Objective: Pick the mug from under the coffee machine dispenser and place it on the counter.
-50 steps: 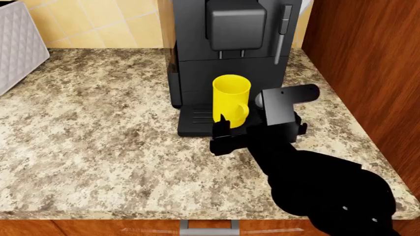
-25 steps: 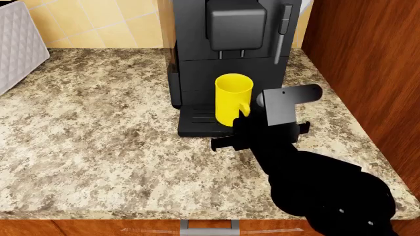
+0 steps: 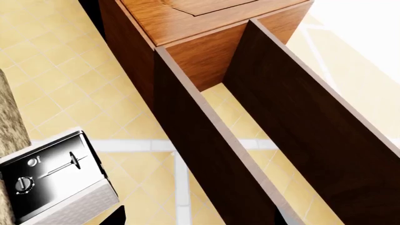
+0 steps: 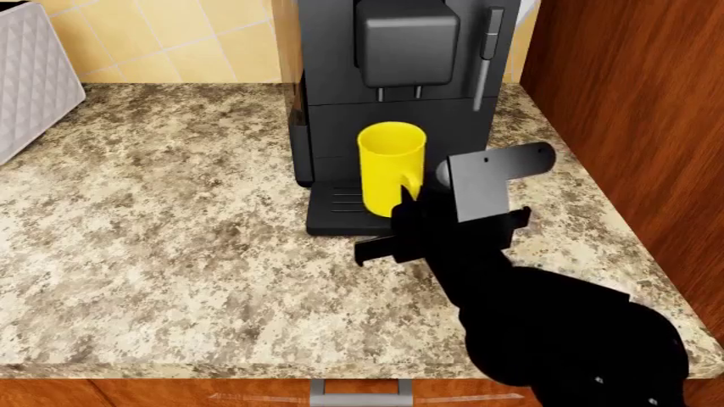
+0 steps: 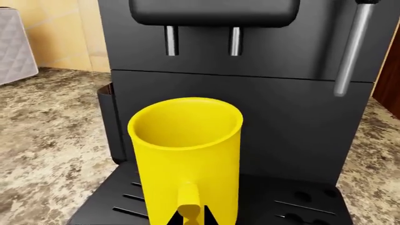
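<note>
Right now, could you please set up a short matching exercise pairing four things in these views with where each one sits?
Things:
1. mug
2. coffee machine dispenser
3. toaster
4. right gripper

Places:
A. far left of the counter
B. on the slotted drip tray
C. at the mug's handle
D. directly above the mug

Pairs: 1-B, 2-D, 3-A, 4-C
</note>
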Available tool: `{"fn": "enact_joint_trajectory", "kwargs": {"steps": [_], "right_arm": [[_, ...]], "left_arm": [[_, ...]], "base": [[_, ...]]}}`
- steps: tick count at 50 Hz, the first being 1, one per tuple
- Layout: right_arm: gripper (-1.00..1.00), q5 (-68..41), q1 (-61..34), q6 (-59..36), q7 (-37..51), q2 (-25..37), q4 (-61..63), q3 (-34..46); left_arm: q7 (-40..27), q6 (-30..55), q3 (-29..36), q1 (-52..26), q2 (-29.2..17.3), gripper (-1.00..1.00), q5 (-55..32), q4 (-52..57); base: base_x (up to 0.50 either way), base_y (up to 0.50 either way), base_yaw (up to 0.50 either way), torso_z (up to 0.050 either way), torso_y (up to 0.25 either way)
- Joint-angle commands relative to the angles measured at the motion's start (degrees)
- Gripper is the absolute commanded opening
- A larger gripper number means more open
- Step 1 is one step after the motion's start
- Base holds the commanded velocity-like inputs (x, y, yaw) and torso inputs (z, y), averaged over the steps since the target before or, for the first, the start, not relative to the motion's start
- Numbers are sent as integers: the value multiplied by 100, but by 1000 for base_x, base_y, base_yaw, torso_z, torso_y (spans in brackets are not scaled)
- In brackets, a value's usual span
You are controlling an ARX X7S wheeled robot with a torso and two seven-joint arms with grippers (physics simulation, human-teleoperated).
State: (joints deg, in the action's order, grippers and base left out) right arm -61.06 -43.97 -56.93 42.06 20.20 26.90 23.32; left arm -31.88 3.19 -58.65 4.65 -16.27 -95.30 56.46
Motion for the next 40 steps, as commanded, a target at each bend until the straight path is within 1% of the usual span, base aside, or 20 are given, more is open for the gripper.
{"fn": "enact_joint_trajectory", "kwargs": {"steps": [1,17,40], "right_arm": [[-100,-36,13,44,-12,-13,126,-2],[-100,-134,70,96,13,-74,267,47],[-100,-532,-183,-124,305,-348,723,245]], "left_arm": [[8,-2,-7,5,6,100,-4,-8],[24,-13,-40,36,11,100,-36,-6],[-26,-28,-82,47,-15,100,-82,36]], "base": [[0,0,0,0,0],[0,0,0,0,0],[0,0,0,0,0]]}}
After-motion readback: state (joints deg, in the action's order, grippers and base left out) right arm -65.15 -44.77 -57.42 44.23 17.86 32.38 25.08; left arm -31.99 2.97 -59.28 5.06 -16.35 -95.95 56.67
